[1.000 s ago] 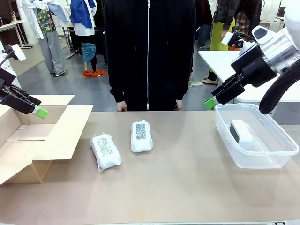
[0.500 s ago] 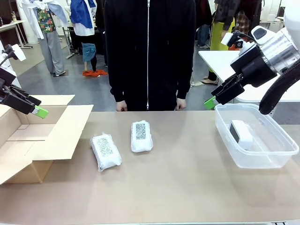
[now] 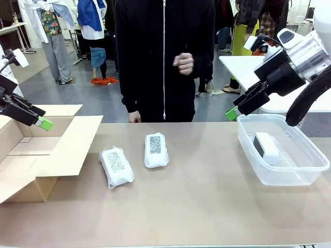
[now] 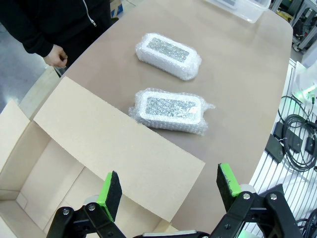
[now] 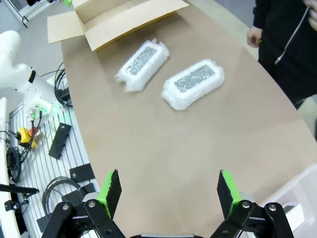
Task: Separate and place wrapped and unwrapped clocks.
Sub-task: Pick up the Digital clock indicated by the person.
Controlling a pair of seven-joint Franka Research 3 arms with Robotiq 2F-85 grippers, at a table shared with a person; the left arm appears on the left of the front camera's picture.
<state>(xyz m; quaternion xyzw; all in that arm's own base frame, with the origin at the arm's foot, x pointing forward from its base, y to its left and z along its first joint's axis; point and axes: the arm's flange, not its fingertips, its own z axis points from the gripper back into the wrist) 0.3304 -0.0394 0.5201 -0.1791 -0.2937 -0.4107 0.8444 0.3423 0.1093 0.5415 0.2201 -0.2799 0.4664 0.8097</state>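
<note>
The left pincer (image 3: 44,123) hangs above the open box (image 3: 31,155), its jaws wide and empty. In its wrist view one box flap lies straight below its fingertips. Just past that flap, ahead of the pincer, a wrapped clock (image 3: 117,166) lies flat on the worktop (image 3: 207,206) with its speckled panel up. A second wrapped clock (image 3: 155,150) lies beyond it with a gap between them, also panel up. Neither touches the box.

The right pincer (image 3: 231,112) is spread wide too and holds nothing. It is poised in the air by a far corner of the tub (image 3: 292,175). The bare clock (image 3: 266,147) rests inside the tub, below this pincer and off to its outer side. Both wrapped clocks lie well away from this pincer, out across the worktop.

The person stands at the far side, facing both pincers. One hand (image 3: 183,64) is held up at the chest, loosely closed, and the other hand (image 3: 134,118) is down at the worktop's edge.
</note>
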